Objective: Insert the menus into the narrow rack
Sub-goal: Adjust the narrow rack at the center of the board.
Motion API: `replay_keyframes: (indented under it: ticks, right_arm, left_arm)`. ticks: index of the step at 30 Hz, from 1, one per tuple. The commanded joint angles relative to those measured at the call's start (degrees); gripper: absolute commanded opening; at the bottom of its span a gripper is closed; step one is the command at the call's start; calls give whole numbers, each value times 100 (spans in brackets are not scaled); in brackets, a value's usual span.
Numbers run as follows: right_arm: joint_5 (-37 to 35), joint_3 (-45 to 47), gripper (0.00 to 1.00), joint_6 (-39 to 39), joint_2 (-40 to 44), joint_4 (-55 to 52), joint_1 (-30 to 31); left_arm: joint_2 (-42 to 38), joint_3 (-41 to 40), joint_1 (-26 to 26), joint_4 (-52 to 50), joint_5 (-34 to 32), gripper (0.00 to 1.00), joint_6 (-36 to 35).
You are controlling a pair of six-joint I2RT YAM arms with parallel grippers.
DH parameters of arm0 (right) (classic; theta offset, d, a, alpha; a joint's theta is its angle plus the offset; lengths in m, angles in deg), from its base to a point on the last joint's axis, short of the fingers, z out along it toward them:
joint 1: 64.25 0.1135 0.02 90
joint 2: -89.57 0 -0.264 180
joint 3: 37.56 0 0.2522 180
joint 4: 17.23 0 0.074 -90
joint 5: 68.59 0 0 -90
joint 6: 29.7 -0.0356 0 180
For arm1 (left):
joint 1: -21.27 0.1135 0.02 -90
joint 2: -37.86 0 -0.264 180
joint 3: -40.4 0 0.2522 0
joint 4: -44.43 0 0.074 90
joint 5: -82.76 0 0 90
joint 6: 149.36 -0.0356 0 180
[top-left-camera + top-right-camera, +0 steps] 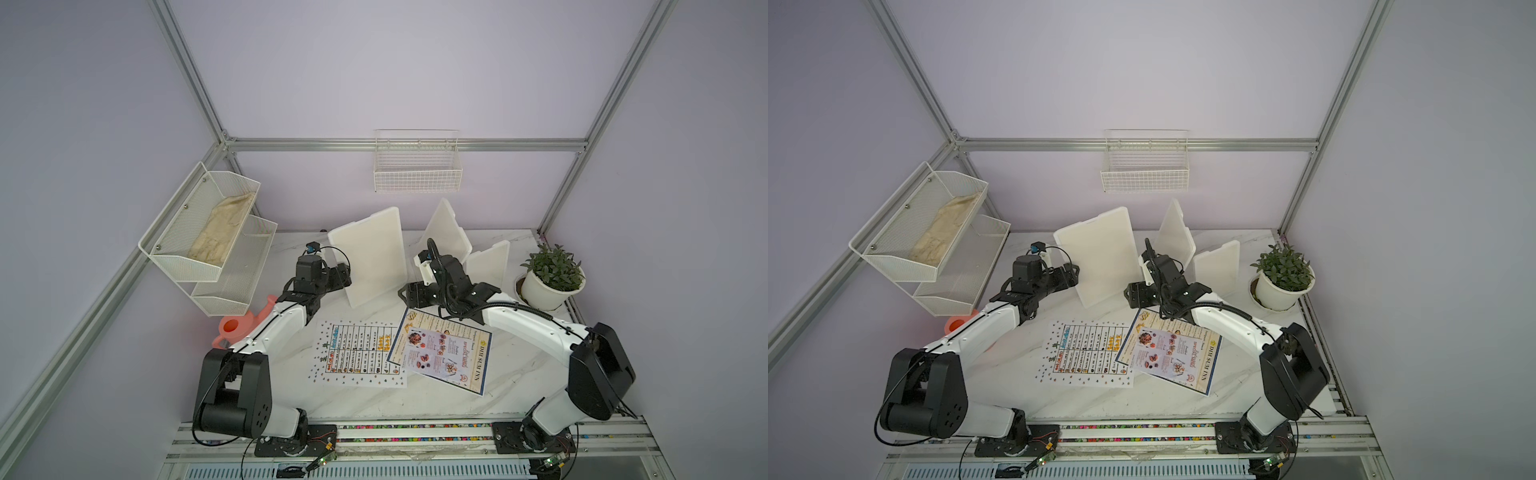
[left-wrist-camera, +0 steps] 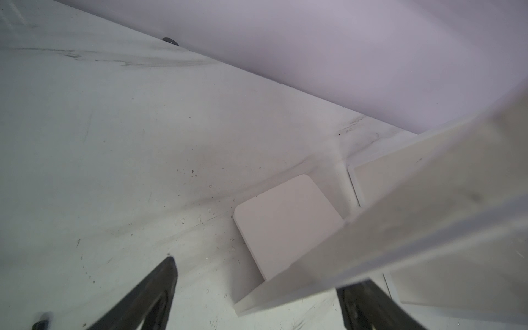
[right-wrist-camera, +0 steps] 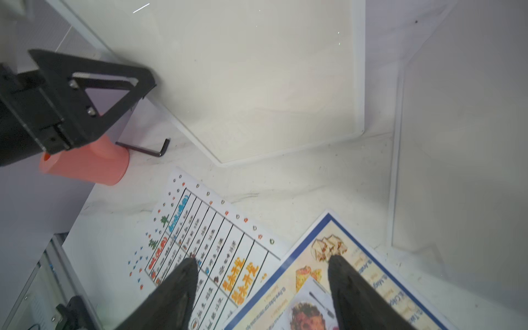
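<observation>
Lilac walls box in a marble table (image 1: 436, 399) where all three menus lie flat, none yet in the rack (image 1: 374, 253), a set of leaning white panels at the back. The right claw (image 3: 261, 263) hangs spread and empty just above the back left corner of the blue-bordered menu (image 1: 442, 357), with the grid menu (image 1: 357, 353) just beside it, partly under that sheet's edge; the small leaflet (image 1: 432, 353) lies on top of the blue-bordered one. Its low, tilted pose suggests it is lining up to pinch a sheet edge. The left claw (image 2: 257, 283) is also spread, its fingers straddling the edge of the large front panel (image 2: 400, 228) without gripping, probably to steady or widen the narrow slot for loading. A pink can (image 3: 85, 165) and a hex key (image 3: 143, 148) lie beyond the left claw, clear of the work.
</observation>
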Motion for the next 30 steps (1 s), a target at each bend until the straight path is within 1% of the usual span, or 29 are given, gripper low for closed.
replay_keyframes:
  ticks: [1,4,7,10,13,16,21,25,30]
  right_arm:
    - [-383,-637,76,154,-452,276,-19]
    - [-281,-1023,76,257,-844,313,-144]
    - [135,-1340,77,286,-1136,336,-449]
    - [615,-1621,81,476,-1339,253,-651]
    - [817,-1914,86,773,-1527,51,-721]
    - [917,-2162,90,890,-1719,-48,-830]
    - [1281,-2515,92,1061,-2018,-97,-999]
    - [1422,-2910,92,1274,-2318,-216,-993]
    - [1228,-3227,91,1355,-2609,-213,-996]
  left_arm:
    - [-44,282,78,338,535,87,75]
    - [-56,259,79,470,941,88,37]
    - [-89,190,81,578,1170,89,22]
    - [-104,124,88,629,1195,89,59]
    - [-98,88,88,684,1202,89,111]
    - [-90,88,88,706,1236,89,140]
    - [-91,80,87,760,1298,88,209]
    - [-72,72,88,789,1355,87,245]
    - [-46,63,88,822,1393,84,297]
